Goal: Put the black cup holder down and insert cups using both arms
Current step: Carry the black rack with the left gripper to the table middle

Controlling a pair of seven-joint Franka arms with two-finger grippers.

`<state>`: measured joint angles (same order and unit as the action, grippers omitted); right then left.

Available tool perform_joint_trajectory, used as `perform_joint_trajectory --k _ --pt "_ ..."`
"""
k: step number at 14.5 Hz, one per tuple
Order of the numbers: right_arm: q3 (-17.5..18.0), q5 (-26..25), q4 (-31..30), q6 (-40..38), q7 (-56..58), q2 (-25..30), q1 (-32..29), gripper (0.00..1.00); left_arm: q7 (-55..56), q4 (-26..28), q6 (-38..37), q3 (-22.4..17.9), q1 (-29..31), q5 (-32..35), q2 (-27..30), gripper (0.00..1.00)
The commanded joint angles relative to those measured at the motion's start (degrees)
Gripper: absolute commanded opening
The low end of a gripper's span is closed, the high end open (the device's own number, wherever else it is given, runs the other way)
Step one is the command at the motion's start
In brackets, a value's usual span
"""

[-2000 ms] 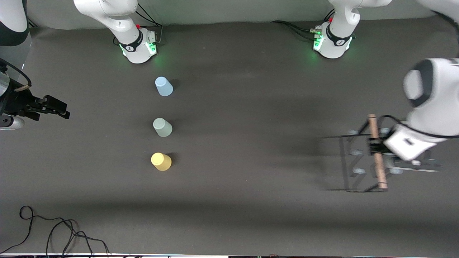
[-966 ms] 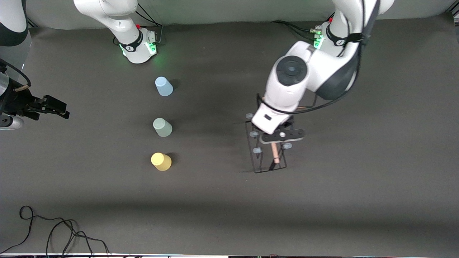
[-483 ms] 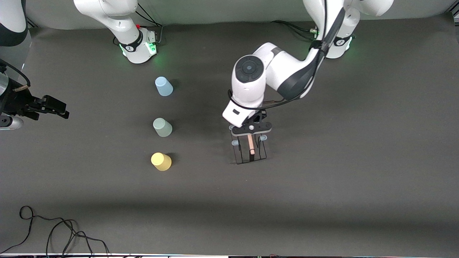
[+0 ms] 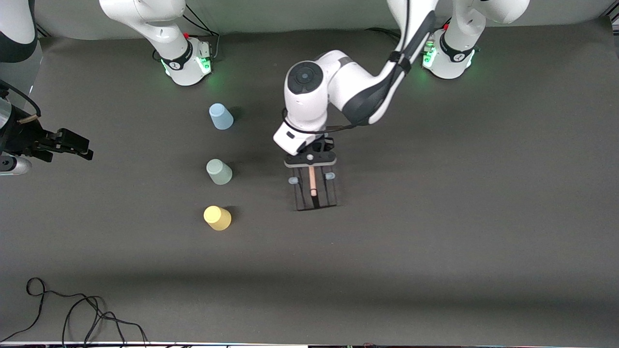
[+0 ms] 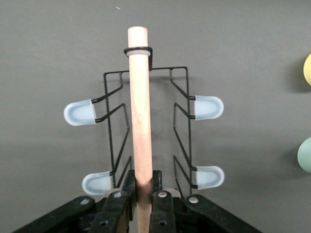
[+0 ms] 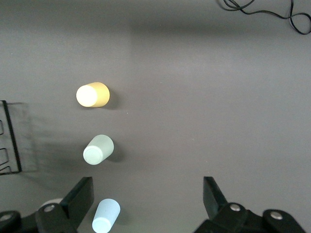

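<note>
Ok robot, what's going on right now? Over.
Left gripper shut on black cup holder's wooden handle, beside the cups. Right gripper open, waiting above the table. Three cups upside down, nothing blocking.

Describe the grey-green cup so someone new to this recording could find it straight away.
Find the row of three upturned cups running from the right arm's base toward the front camera. The grey-green cup is the middle one, between the light blue cup nearer the base and the yellow cup nearest the camera; colour alone separates it.

We saw a dark grey surface (image 4: 435, 270) under even light, with a loose black cable (image 4: 82, 314) at its near edge.
</note>
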<state>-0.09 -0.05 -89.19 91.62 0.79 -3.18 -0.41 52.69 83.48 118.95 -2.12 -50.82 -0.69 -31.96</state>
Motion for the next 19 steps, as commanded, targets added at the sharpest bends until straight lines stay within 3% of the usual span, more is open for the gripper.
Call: perform_joint_trajectory --k 1,2,3,5,6,9,13,19 --pt "-0.17 -0.22 0.59 -0.74 1.14 0.19 0.05 1.0 1.36 -1.21 1.1 -1.13 -1.65 0.25 -1.52 0.0" --pt "-0.17 -0.22 0.59 -0.74 1.14 0.1 0.05 1.0 1.36 -1.12 1.28 -1.13 -2.08 0.25 -1.79 0.0" --pt "-0.17 -0.22 0.59 -0.74 1.14 0.1 0.05 1.0 1.36 -1.12 1.28 -1.13 -2.09 0.34 -1.79 0.13" --pt "-0.17 -0.22 0.59 -0.74 1.14 0.1 0.05 1.0 0.4 -1.21 1.19 -1.22 -1.91 0.86 -1.71 0.81" --pt "-0.17 -0.22 0.59 -0.74 1.14 0.19 0.05 1.0 0.05 -1.3 1.19 -1.22 -1.91 1.3 -1.62 0.97" --pt "-0.17 -0.22 0.59 -0.74 1.14 0.19 0.05 1.0 -0.48 -1.82 0.93 -1.31 -1.13 1.39 -1.0 0.99" --pt "-0.17 -0.22 0.5 -1.17 1.14 0.19 0.05 1.0 -0.83 -1.74 -1.87 -1.39 3.96 0.87 4.61 0.99" --pt "-0.26 0.13 -1.68 -3.11 0.27 1.24 0.49 1.0 -17.5 -1.47 -14.51 -1.48 16.52 -1.07 12.79 1.0"
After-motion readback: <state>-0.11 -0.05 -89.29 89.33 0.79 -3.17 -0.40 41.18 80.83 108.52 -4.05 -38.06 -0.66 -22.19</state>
